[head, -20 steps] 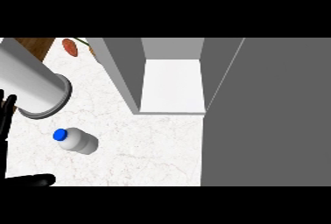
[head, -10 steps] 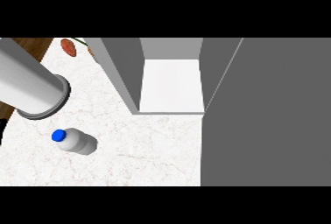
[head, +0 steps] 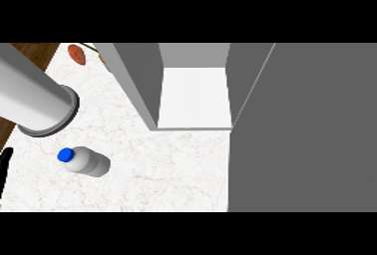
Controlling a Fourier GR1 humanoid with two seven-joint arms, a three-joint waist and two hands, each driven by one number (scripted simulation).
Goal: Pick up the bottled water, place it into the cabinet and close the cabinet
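— Surfaces first?
— White marbled tabletop, faintly veined. Smooth grey cylinder with a darker rim. Boxy grey cabinet, flat door swung open, plain white shelf inside.
— And the bottled water?
— Stubby, rounded, milky white, with a round blue cap (upright). Rests on the tabletop, outside the cabinet.
— The hand?
— Only a black sliver of the left hand at the edge; open or closed, cannot tell. Bottle near, to its right, apart from it.

White counter (bottled water upright)
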